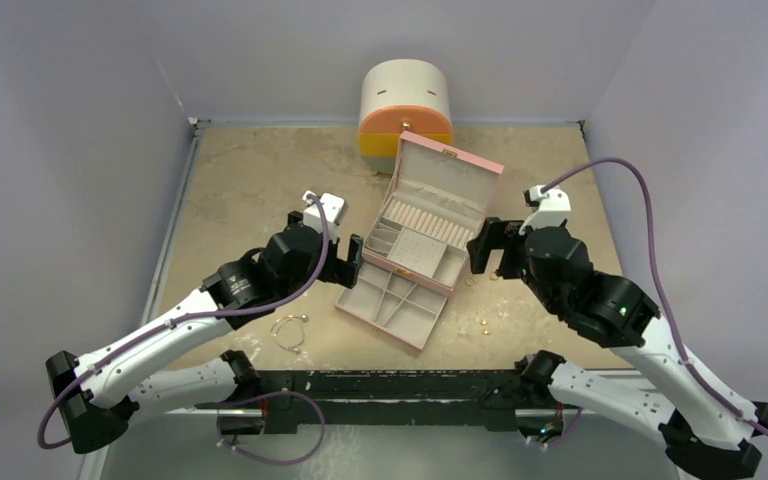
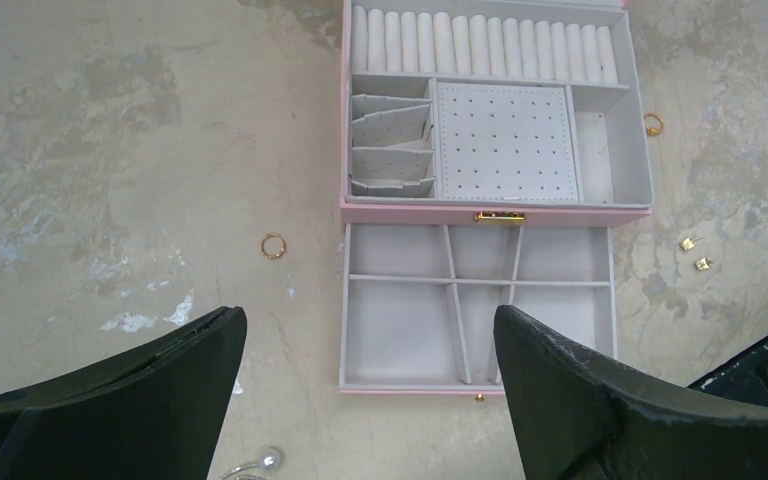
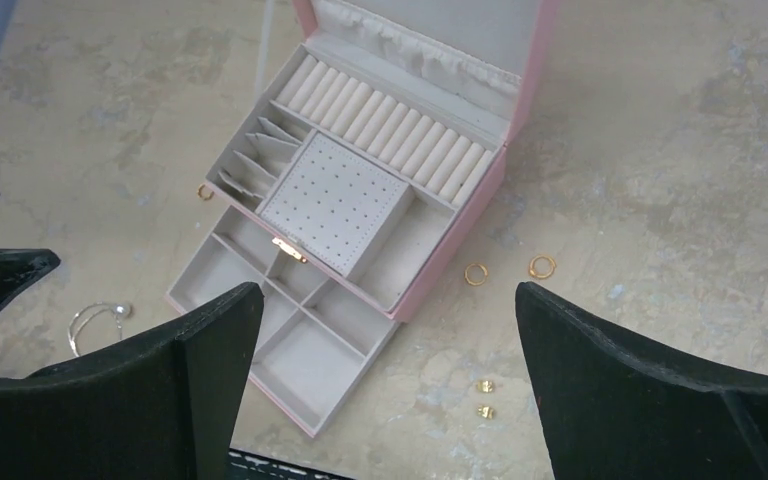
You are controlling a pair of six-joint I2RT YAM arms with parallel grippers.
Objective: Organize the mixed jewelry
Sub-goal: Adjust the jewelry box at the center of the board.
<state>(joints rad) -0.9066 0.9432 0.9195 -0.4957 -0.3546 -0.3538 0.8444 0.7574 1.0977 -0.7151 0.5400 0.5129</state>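
Squarely, pink box [image 1: 448,182] stands between wide left tool [image 1: 352,262] and wide right tool [image 1: 487,250].

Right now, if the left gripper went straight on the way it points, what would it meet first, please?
Probably the pulled-out drawer of the pink jewelry box: its empty grey compartments sit between the open fingers of the left gripper in the wrist view, though depth is hard to judge.
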